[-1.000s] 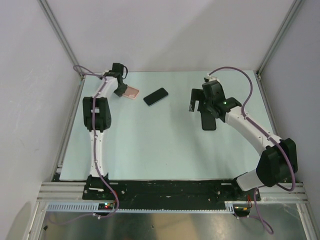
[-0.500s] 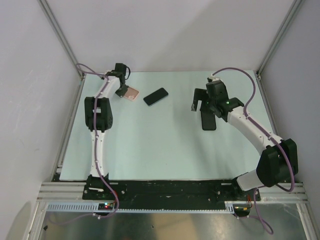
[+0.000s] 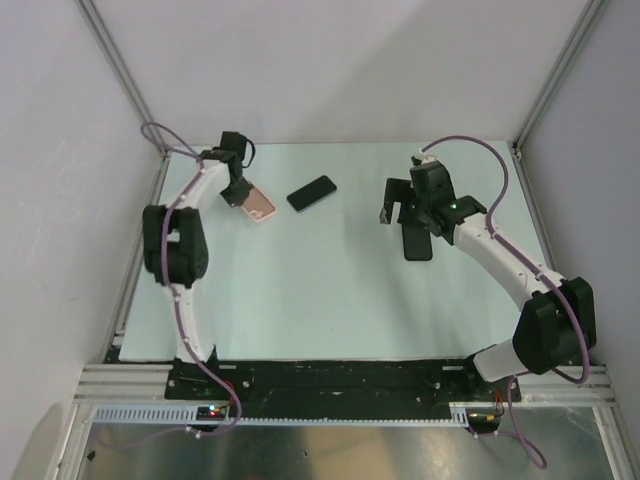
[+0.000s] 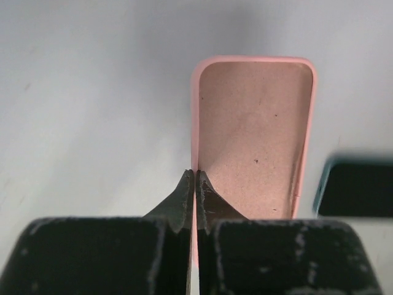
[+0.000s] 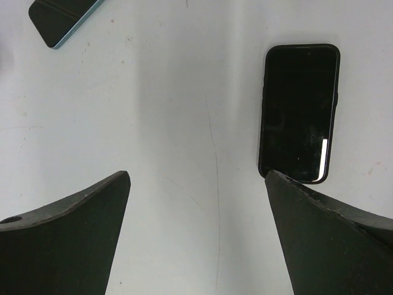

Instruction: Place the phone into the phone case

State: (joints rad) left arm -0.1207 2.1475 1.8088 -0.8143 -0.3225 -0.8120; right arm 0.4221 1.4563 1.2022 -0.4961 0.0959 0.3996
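Note:
The salmon-pink phone case [image 3: 261, 205] is held hollow side up above the table's far left. In the left wrist view the phone case [image 4: 252, 135] runs away from the camera, and my left gripper [image 4: 195, 175] is shut on its left rim. From above, the left gripper [image 3: 237, 191] stands at the case's far-left end. A black phone with a teal edge [image 3: 312, 193] lies just right of the case, also in both wrist views [image 4: 356, 187] [image 5: 61, 18]. My right gripper [image 5: 196, 175] hangs open over bare table, a second black phone [image 5: 299, 114] beside its right finger.
The second black phone [image 3: 418, 243] lies right of centre, under the right gripper [image 3: 408, 212]. Metal frame posts and white walls close in the table at the back and both sides. The arm bases stand on the black rail at the near edge.
My left gripper has shut on the case's rim, and the left arm's elbow has swung outward to the left. The case has shifted slightly toward the near side. The right arm has barely moved.

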